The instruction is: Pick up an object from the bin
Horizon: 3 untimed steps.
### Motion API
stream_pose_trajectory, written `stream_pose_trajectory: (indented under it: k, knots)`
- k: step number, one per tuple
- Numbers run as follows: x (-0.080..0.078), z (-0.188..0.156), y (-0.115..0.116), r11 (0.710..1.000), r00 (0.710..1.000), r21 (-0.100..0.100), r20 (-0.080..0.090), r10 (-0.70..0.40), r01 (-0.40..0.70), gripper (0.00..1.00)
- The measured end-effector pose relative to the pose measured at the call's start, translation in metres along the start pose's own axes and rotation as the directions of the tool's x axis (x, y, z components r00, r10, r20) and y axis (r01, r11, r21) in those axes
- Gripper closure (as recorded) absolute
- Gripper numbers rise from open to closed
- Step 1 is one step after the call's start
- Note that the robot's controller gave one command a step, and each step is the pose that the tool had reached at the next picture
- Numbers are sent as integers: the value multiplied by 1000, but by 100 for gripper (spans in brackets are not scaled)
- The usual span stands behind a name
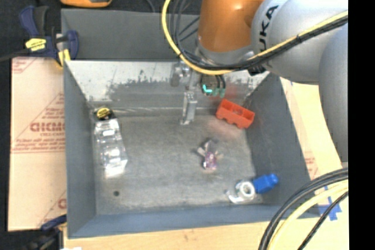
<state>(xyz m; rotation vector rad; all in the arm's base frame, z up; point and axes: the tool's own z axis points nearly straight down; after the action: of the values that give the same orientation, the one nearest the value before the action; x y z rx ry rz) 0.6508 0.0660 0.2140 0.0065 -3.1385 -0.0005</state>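
Note:
My gripper [187, 119] hangs below the orange wrist cover near the bin's back wall, around the middle, with nothing seen in it. An orange-red block [235, 113] lies just to its right, by the back right corner. A small purple and pink piece [208, 156] rests on the floor in front of the gripper, apart from it. A clear plastic bottle [109, 143] with a yellow and black cap lies along the left side.
A blue and white piece [254, 187] sits by the front right corner. The arm and its yellow cables cover the back right of the bin. Open floor stretches between the bottle and the purple piece.

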Motion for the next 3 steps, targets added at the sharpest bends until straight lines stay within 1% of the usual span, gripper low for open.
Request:
stream_pose_trajectory:
  k: [1,2,3]
  knots:
    - [28,97,46,999,999,0,-2,-52,52,0]
    - [92,109,143,991,991,-1,3,-133,133,0]
    - [75,124,141,936,936,11,5,-353,353,0]
